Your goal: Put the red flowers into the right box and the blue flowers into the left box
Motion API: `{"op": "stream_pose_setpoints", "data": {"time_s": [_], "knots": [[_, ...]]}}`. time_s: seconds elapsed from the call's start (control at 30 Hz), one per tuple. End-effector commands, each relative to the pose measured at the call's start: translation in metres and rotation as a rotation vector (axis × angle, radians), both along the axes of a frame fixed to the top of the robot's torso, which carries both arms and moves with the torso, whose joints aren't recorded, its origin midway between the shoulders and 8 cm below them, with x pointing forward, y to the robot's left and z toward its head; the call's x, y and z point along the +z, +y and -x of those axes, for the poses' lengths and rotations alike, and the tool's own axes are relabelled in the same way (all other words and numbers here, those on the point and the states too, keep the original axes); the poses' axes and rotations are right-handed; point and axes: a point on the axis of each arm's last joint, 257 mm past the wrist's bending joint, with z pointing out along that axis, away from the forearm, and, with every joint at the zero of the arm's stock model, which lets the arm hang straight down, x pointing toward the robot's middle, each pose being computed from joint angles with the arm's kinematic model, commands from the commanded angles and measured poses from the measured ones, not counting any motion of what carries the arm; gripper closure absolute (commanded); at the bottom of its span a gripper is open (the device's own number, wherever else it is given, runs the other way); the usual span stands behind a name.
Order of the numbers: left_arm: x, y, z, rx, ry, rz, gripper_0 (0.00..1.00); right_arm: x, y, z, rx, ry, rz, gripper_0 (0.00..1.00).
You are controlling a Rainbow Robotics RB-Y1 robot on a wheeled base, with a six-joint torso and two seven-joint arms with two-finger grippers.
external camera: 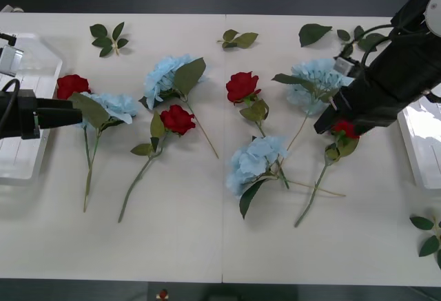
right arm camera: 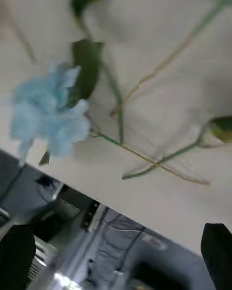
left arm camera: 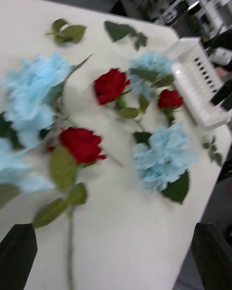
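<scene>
Several red flowers lie on the white table: one [external camera: 72, 85] by the left box [external camera: 27, 156], one [external camera: 178, 119] left of centre, one [external camera: 241, 85] at mid table, one [external camera: 345, 129] on the right. Blue flowers [external camera: 165, 75] [external camera: 116, 105] [external camera: 256, 160] [external camera: 313, 80] lie among them. My right gripper [external camera: 325, 123] hovers high above the table near the rightmost red flower, fingers open [right arm camera: 116, 258], with a blue flower [right arm camera: 48, 111] and stems below. My left gripper [external camera: 69, 113] is open [left arm camera: 116, 258] beside the leftmost flowers, facing a red flower [left arm camera: 82, 143]. The right box [external camera: 422, 146] stands at the right edge.
Loose green leaf sprigs lie at the back [external camera: 108, 39] [external camera: 238, 38] [external camera: 313, 34] and at the front right corner [external camera: 428, 235]. The front strip of the table is bare. The table's near edge shows in the right wrist view, with floor below.
</scene>
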Motion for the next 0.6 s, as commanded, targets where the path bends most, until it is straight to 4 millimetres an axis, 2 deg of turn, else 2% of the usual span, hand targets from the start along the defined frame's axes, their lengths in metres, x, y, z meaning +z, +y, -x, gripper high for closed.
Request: {"op": "stream_pose_setpoints", "data": {"time_s": [0.03, 0.23, 0.3, 0.33, 0.4, 0.43, 0.6], "knots": [[0.007, 0.045, -0.027, 0.099, 0.093, -0.074, 0.07, 0.004, -0.030, -0.021, -0.244, -0.003, 0.066, 0.00], [-0.012, 0.110, -0.057, 0.271, 0.144, -0.232, 0.07, -0.030, -0.056, -0.046, -0.516, -0.022, 0.076, 0.00], [-0.021, 0.119, -0.065, 0.316, 0.143, -0.257, 0.07, -0.041, -0.059, -0.052, -0.559, -0.033, 0.062, 0.00], [-0.028, 0.127, -0.073, 0.359, 0.133, -0.279, 0.07, -0.054, -0.060, -0.055, -0.581, -0.042, 0.056, 0.00], [-0.035, 0.133, -0.081, 0.400, 0.124, -0.298, 0.07, -0.063, -0.063, -0.060, -0.589, -0.062, 0.056, 0.00], [-0.043, 0.141, -0.089, 0.443, 0.116, -0.316, 0.00, -0.072, -0.064, -0.062, -0.594, -0.074, 0.058, 0.00], [-0.062, 0.149, -0.108, 0.541, 0.088, -0.339, 0.00, -0.086, -0.062, -0.069, -0.630, -0.063, 0.048, 0.00]]}}
